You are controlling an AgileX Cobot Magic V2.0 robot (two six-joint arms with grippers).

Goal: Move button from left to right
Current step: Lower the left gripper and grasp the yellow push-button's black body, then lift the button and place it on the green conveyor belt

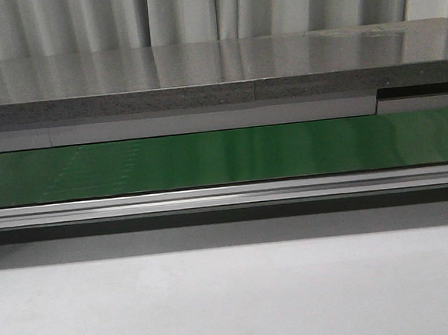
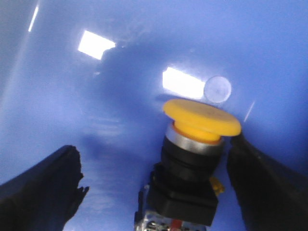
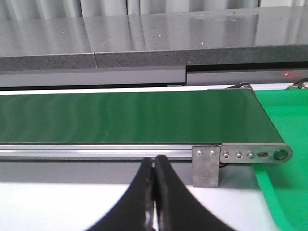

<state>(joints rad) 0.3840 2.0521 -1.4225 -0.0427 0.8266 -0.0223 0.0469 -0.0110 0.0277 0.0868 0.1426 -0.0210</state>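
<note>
In the left wrist view the button (image 2: 197, 144) stands on a glossy blue surface (image 2: 72, 96), with a round yellow cap, a silver ring and a black blocky body. My left gripper (image 2: 155, 149) is open around it. One dark finger (image 2: 43, 187) is well away from the button, and the other finger (image 2: 269, 187) is close beside the cap. In the right wrist view my right gripper (image 3: 155, 161) is shut with nothing between its fingers, and hangs over the white table in front of the conveyor. The front view shows neither the grippers nor the button.
A green conveyor belt (image 1: 223, 156) with an aluminium side rail (image 1: 226, 196) runs across the table. Behind it is a grey counter (image 1: 216, 67). The belt's end (image 3: 250, 120), a metal bracket (image 3: 206, 166) and a green mat (image 3: 286, 192) show in the right wrist view.
</note>
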